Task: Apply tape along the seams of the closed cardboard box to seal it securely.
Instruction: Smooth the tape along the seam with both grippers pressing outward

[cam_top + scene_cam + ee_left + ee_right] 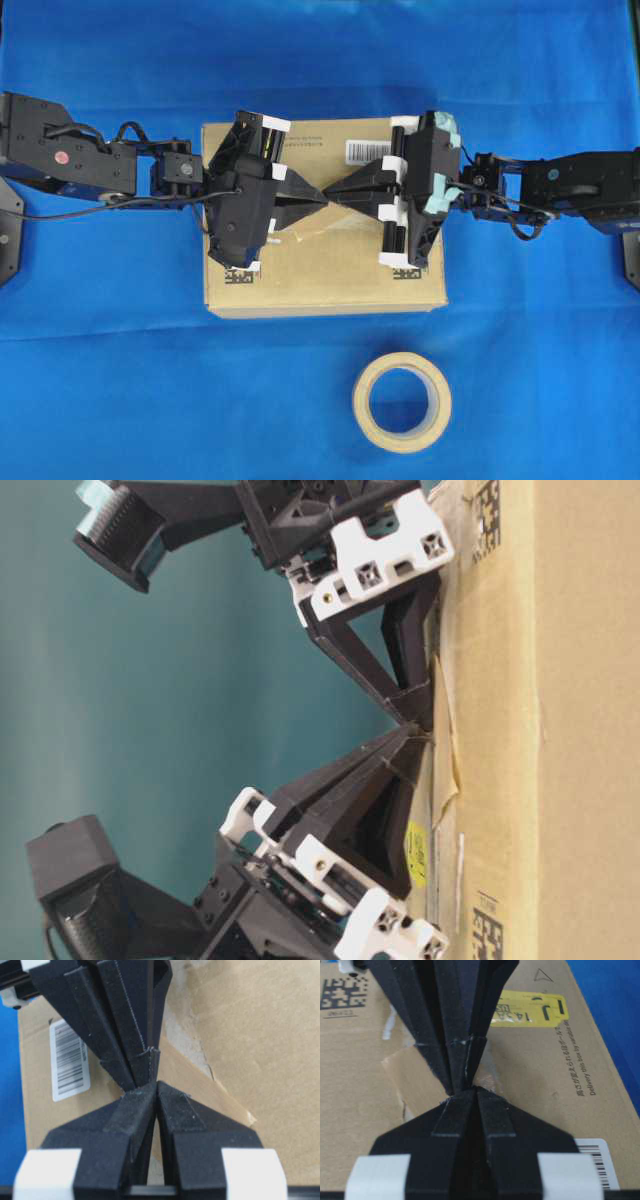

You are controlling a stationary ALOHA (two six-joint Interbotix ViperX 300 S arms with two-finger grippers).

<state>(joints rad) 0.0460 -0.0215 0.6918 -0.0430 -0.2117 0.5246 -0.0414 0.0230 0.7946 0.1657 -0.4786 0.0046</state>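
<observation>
1. Box (330, 270) mid-table on blue cloth (120, 400); tape roll (402, 402) lying in front of it.
2. Left gripper (322, 199) and right gripper (334, 199) tip to tip over box top, both closed; whether either pinches the tape, cannot tell.
3. Tape (200, 1087) lying loose on box top under the tips.
4. Yellow sticker (527, 1007) reading "14"; barcode label (70, 1060); printed "Delivery this box by variable" along one edge, partly legible.
</observation>
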